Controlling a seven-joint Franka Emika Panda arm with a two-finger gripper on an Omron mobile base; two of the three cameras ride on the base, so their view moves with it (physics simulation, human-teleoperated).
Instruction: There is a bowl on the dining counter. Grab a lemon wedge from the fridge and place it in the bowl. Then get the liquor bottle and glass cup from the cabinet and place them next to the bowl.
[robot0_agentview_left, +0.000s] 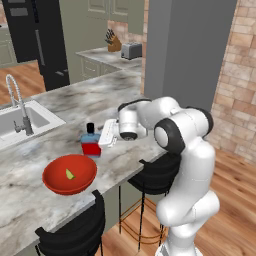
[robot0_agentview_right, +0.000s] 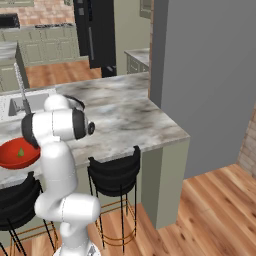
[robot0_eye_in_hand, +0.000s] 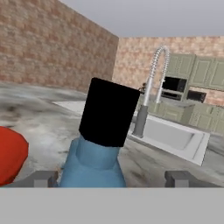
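between the wide-open pincer (robot0_eye_in_hand: 111, 178) tips, liquor bottle (robot0_agentview_left: 91, 140) stands free beside bowl (robot0_agentview_left: 69, 174)

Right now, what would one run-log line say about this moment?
stage: bottle placed | gripper: open around bottle | bottle: upright on counter beside red bowl | lemon wedge: in bowl

I see a toaster (robot0_agentview_left: 131, 50) on the back counter (robot0_agentview_left: 102, 56), knife block (robot0_agentview_left: 114, 42) just left of it, touching or nearly. Brick wall (robot0_agentview_left: 237, 75) well right of the toaster, grey pillar (robot0_agentview_left: 187, 45) between them. Wood floor (robot0_agentview_left: 235, 210) below the brick wall. From the hand view, a black microwave (robot0_eye_in_hand: 174, 84) sits among green cabinets (robot0_eye_in_hand: 201, 72) against the far brick wall.
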